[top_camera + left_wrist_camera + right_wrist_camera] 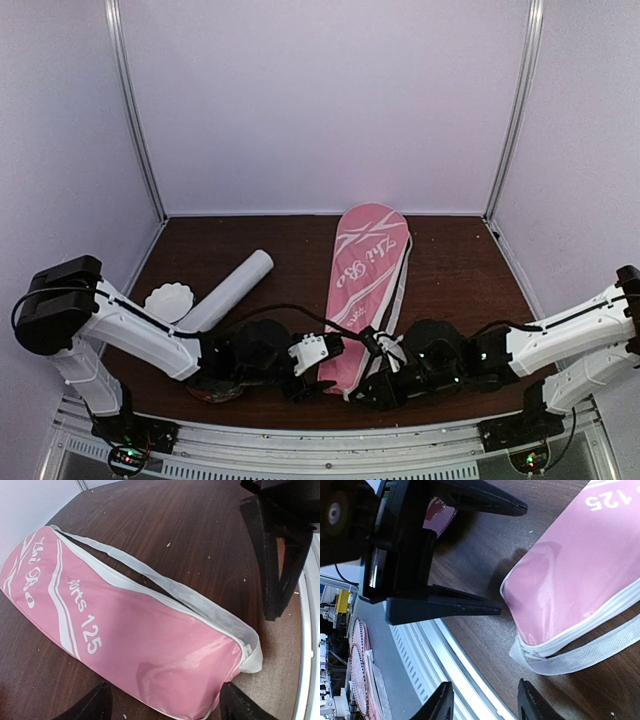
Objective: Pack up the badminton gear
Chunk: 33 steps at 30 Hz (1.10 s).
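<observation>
The pink bag (365, 285) lies lengthwise in the middle of the table (460, 260), its narrow end near the front rail (455, 645). The left gripper (512, 560) stands wide and empty, its fingertips just short of that end. The right gripper (485, 685) is parted, holding nothing, by the rail. The white tube (232, 288) slants well apart on the left. Bare wood lies to the bag's right.

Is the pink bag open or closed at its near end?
Looks closed: the pink bag shows an unbroken white seam round its near end in both wrist views, nothing inside visible. Far end: cannot tell.
</observation>
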Motion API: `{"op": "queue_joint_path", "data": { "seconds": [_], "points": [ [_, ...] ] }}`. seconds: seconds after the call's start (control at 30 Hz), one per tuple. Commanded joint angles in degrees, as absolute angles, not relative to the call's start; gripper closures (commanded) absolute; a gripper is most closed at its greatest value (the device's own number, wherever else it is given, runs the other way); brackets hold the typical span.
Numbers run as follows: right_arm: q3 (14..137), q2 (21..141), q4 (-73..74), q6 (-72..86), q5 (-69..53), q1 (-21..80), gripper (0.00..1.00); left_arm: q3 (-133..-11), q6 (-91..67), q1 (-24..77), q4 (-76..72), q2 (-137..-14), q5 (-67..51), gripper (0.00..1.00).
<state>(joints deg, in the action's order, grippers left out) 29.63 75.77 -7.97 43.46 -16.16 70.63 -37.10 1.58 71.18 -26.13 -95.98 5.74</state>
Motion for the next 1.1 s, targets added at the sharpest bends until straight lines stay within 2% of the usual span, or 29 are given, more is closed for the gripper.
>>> {"op": "queue_joint_path", "data": {
  "seconds": [0.0,0.17,0.27,0.53,0.8,1.07],
  "points": [
    [30.71,72.23,-4.20,41.19,-16.12,68.76,0.52,-39.13,0.00,70.49,-22.54,-92.17,2.69,0.23],
    [30.79,67.48,-0.95,39.69,-15.43,64.43,0.47,-39.94,-0.93,70.38,-16.91,-89.97,2.64,0.22],
    [31.91,67.17,1.92,39.50,-14.43,57.30,0.48,-42.48,-3.99,68.35,-13.31,-89.00,4.49,0.22],
    [39.34,72.10,6.41,35.49,-16.50,42.31,0.54,-66.82,-9.48,63.22,5.00,-100.33,5.57,0.24],
    [44.66,76.22,8.96,31.83,-15.76,38.38,0.54,-86.92,-14.96,58.62,14.38,-118.29,6.19,0.33],
    [46.85,81.42,8.30,31.07,-17.09,37.94,0.57,-93.75,-14.20,57.74,21.60,-126.78,4.66,0.39]
  ]
}}
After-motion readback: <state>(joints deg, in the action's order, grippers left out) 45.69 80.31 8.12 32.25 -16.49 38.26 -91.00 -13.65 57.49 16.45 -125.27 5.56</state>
